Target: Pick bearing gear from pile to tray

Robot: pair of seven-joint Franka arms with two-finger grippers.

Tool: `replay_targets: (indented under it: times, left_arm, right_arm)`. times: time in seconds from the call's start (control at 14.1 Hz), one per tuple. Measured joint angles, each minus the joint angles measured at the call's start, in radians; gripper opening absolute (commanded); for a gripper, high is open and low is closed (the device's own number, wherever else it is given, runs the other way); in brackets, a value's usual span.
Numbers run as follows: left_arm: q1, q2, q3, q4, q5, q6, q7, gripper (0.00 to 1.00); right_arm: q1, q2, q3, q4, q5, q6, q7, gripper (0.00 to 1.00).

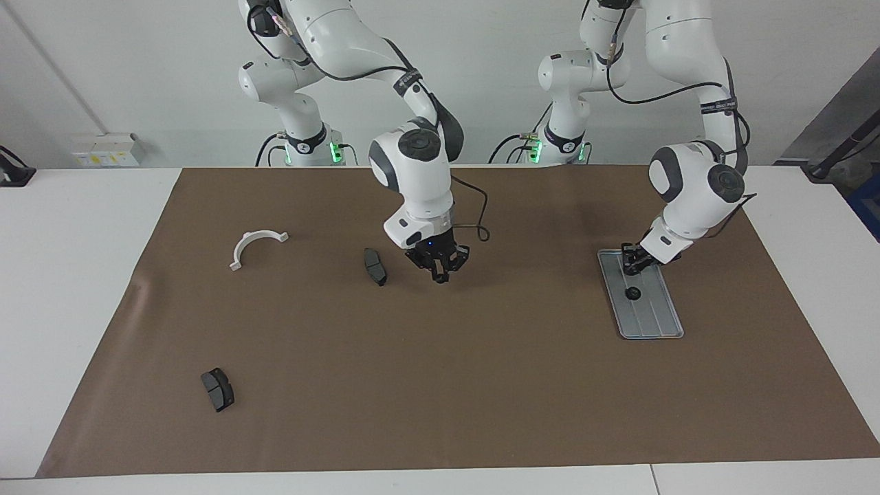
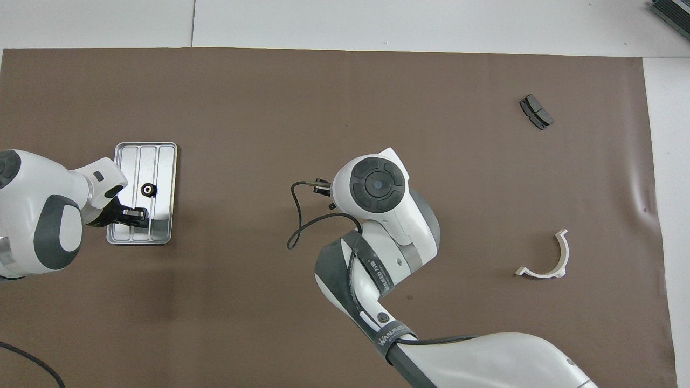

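- Facing view: two white jointed robot arms reach down from the robots' end of a table covered by a flat brown mat [image 1: 440,385].
- The right arm bends at the elbow toward the middle of the table, and its wrist points straight down. The right gripper [image 1: 440,275] hangs low over bare mat, its black fingertips slightly apart, holding nothing.
- The left arm folds down steeply. The left gripper [image 1: 632,267] sits over the end of the tray [image 1: 656,326] nearer to the robots; I cannot tell how far apart its fingers are, and nothing shows between them.
- The tray is a flat silver-grey metal rectangle with rounded corners, a raised rim and lengthwise grooves. A small black round bearing gear [image 1: 632,293] lies in it, near the middle.
- A dark grey brake-pad-shaped piece [image 1: 375,266] lies beside the right gripper, toward the right arm's end. A second pad [image 1: 217,389] lies well apart, farther from the robots. A white half-ring bracket [image 1: 256,247] lies near the right arm's end.
- Overhead view: the right arm's rounded wrist housing covers the right gripper [image 2: 322,187] almost wholly and hides the nearer pad, which only the facing view shows.
- Here the bearing gear [image 2: 147,189] shows a toothed edge and a centre hole, lying on the tray [image 2: 161,153] apart from the left gripper [image 2: 135,214].
- The second pad [image 2: 536,112] and the bracket [image 2: 544,258] are also seen.
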Motion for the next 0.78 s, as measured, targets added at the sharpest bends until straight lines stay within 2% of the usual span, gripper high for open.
replay_targets:
  times: [0.14,0.21,0.36,0.43,0.64,0.78]
  left_arm:
    - [0.002,-0.014,0.002,-0.018,0.000,0.004,0.001,1.00]
    - [0.002,-0.017,0.002,-0.019,0.000,0.005,0.001,1.00]
    - [0.001,-0.019,-0.002,-0.006,0.000,0.012,0.001,1.00]
    - [-0.002,-0.020,-0.009,0.016,0.000,0.010,0.000,1.00]
    - [-0.062,-0.020,-0.019,0.124,-0.005,-0.047,-0.091,1.00]
    - [-0.160,-0.016,-0.023,0.180,-0.006,-0.061,-0.229,1.00]
  right_arm:
    - [0.021,0.038,0.000,0.001,-0.008,0.037,0.032,0.02]
    - [0.023,0.046,0.000,0.000,-0.008,0.040,0.033,0.14]
    - [0.025,0.055,-0.001,-0.001,-0.009,0.040,0.033,0.52]
    - [0.033,0.062,0.000,-0.003,-0.009,0.040,0.033,0.98]
    - [0.048,0.072,-0.001,-0.005,-0.011,0.043,0.033,1.00]
    - [0.046,0.071,-0.012,-0.002,-0.031,0.046,0.034,1.00]
